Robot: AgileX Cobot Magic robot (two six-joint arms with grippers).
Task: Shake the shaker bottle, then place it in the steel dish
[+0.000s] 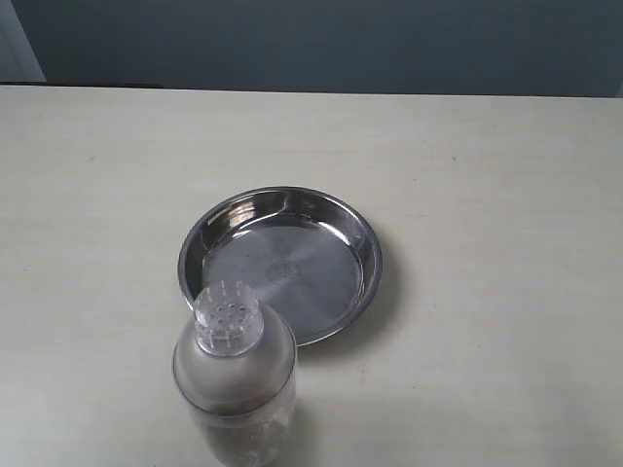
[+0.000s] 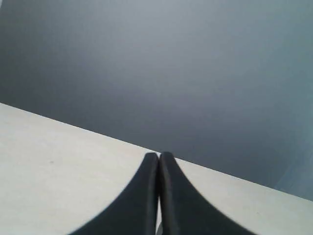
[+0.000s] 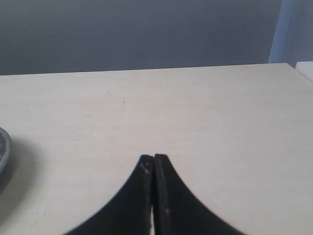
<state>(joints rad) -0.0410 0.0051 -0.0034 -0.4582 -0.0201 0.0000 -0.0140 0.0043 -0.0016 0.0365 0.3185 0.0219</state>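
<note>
Black and pressed tip to tip with nothing between them, the jaws of the left gripper [image 2: 159, 156] are shown over a bare stretch of the pale table [image 2: 58, 171]; only a sliver of the dish's rim, and no bottle, is caught by the left wrist view. In the exterior view, from which both arms are absent, the shaker bottle [image 1: 234, 375] is seen left of the middle at the near edge, standing on the table with its long axis upright and its perforated cap [image 1: 227, 318] uppermost; its base is cut off by the frame. It is not gripped, and it is outside the steel dish [image 1: 292, 277], which lies empty just behind it and slightly to the right. The bottle's shoulder overlaps the dish's near rim in the picture, so contact between the two cannot be decided. The right gripper [image 3: 153, 159] is likewise clenched on nothing above bare table, with only a sliver of the dish's rim caught at the border of the right wrist view. Since the bottle stands in the left half of the scene, the left arm is judged the nearer, though this cannot be confirmed. A sideways approach with parted jaws, square to the upright axis, would be called for before any shaking.
</note>
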